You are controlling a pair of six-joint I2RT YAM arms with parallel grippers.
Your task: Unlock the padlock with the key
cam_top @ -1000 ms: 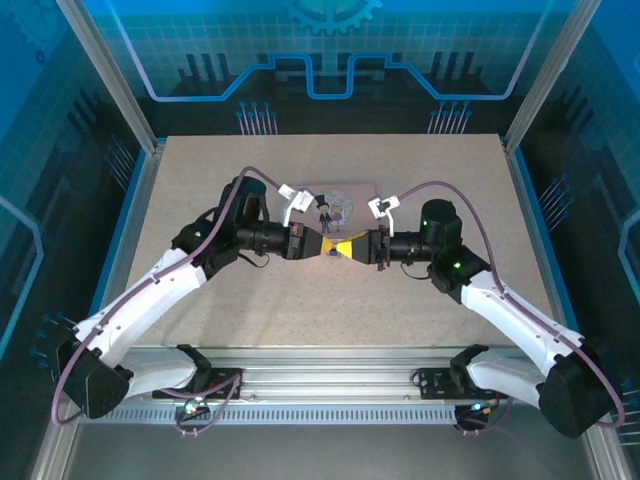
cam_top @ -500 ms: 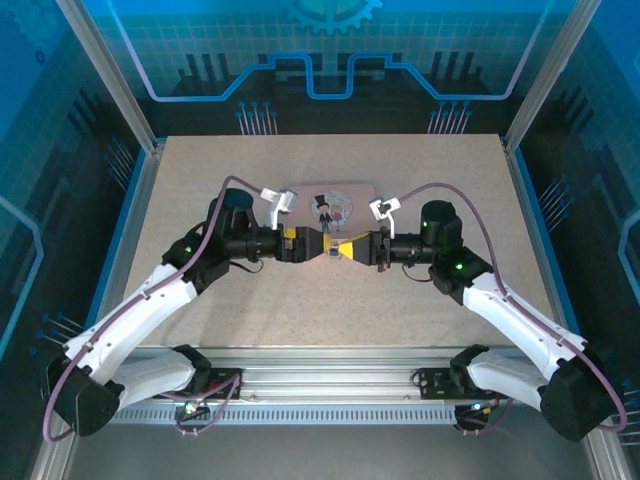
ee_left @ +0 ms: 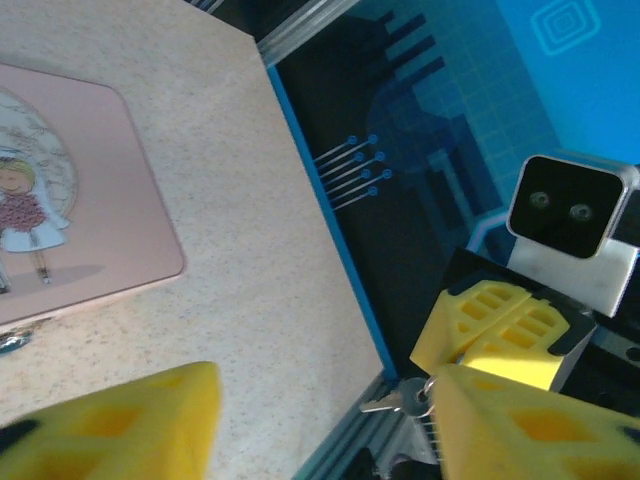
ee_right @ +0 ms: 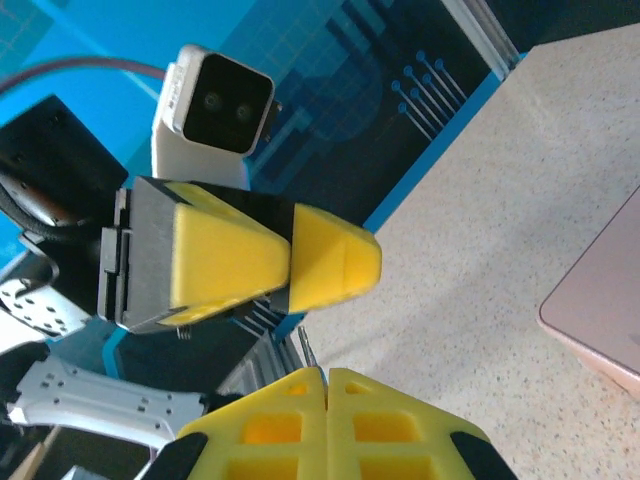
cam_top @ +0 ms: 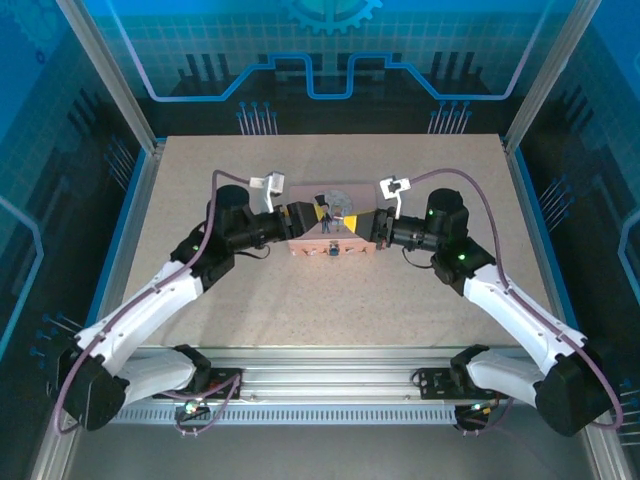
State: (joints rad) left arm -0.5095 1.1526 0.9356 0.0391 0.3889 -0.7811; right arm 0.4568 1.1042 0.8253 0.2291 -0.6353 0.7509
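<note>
Padlock [cam_top: 333, 250] hangs on the clasp at the near side of the pink tin [ee_left: 100, 200]. Nothing grips it. Above it, my right hand [ee_right: 325, 380] is pressed together, pinching the key [ee_left: 395, 404], so the blade hangs free for insertion. Left hand [ee_left: 325, 412] is spread wide and empty, probably meant to steady the padlock. Forearms angle inward, elbows out, hands nose to nose over the tin.

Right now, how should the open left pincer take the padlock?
Grip the padlock by its dark body, from straight above with the left pincer, closing along the near edge of the pink tin. It hangs on the tin's near side, so the tin likely blocks a far-side finger.
</note>
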